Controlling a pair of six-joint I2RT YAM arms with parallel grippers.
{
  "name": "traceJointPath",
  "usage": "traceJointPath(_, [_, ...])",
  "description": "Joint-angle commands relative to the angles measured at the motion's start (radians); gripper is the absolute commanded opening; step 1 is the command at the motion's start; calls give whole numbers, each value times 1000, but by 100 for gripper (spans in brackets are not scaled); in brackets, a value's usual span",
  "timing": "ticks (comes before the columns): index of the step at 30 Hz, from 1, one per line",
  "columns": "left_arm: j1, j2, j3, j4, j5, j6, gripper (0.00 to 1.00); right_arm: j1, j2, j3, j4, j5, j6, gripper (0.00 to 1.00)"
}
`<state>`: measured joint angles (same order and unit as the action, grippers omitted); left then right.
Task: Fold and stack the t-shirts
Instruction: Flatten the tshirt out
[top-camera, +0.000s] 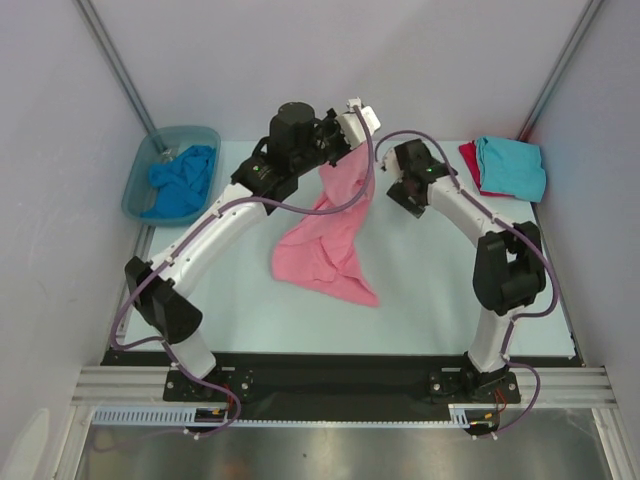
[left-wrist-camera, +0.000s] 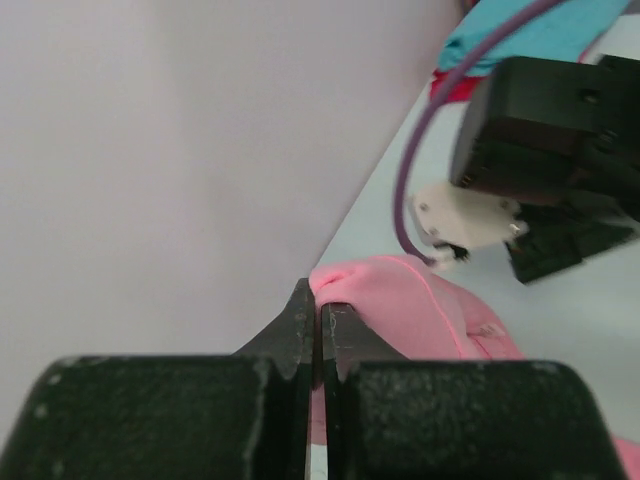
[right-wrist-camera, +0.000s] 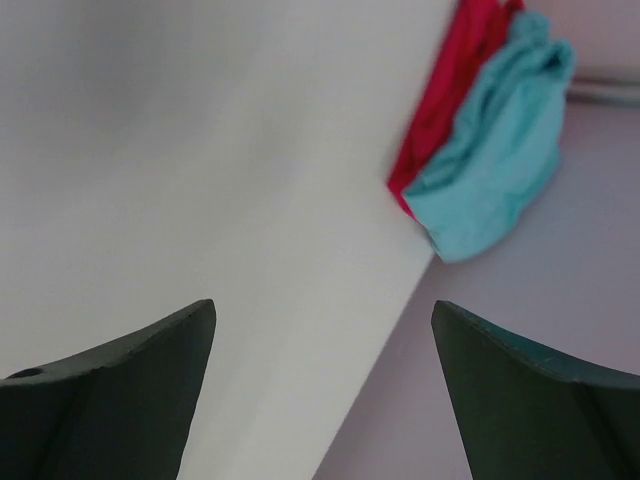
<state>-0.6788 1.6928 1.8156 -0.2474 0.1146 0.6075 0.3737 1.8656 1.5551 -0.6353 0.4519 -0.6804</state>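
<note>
Opening of the fold on the light pink t-shirt (top-camera: 325, 245). The left gripper (left-wrist-camera: 318, 302) is clamped on a bunched edge of the pink cloth, its jaws pressed together with the fabric pinched at their tips. It holds that edge raised near the back middle of the table (top-camera: 440, 290), while the rest of the garment hangs from the grip and trails crumpled onto the surface toward the near side. The right gripper (right-wrist-camera: 322, 308) has its fingers wide apart with nothing between them, and sits just to the right of the lifted cloth without touching it. In the back right corner the turquoise t-shirt (top-camera: 512, 165) lies on top of the red t-shirt (top-camera: 468, 158), apparently the start of the stack. The blue t-shirt (top-camera: 182, 182) lies rumpled in the plastic tub (top-camera: 138, 185) at the back left. Judged step: spreading the pink shirt before folding. The next move likely calls for the left gripper to open and let the raised edge down onto the table.
</note>
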Motion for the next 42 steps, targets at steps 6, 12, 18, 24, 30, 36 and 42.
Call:
traceJointPath(6, [-31,21,44,1,322,-72,0,-332,29,75,128,261,149,96])
traceJointPath(12, [-34,65,76,-162,612,-14,0,-407,75,152,33,217,217,96])
traceJointPath(18, [-39,108,134,-184,685,-57,100,-406,78,161,29,186,217,96])
traceJointPath(24, [-53,140,234,-233,397,10,100,-388,84,191,-1,151,214,96])
traceJointPath(30, [31,-54,-128,-309,249,291,100,-282,-28,84,37,10,83,94])
traceJointPath(36, [114,-223,-530,-302,218,396,100,-109,-215,-151,138,-101,-74,95])
traceJointPath(42, [122,-278,-717,-224,200,410,100,-29,-246,-145,80,-172,-163,95])
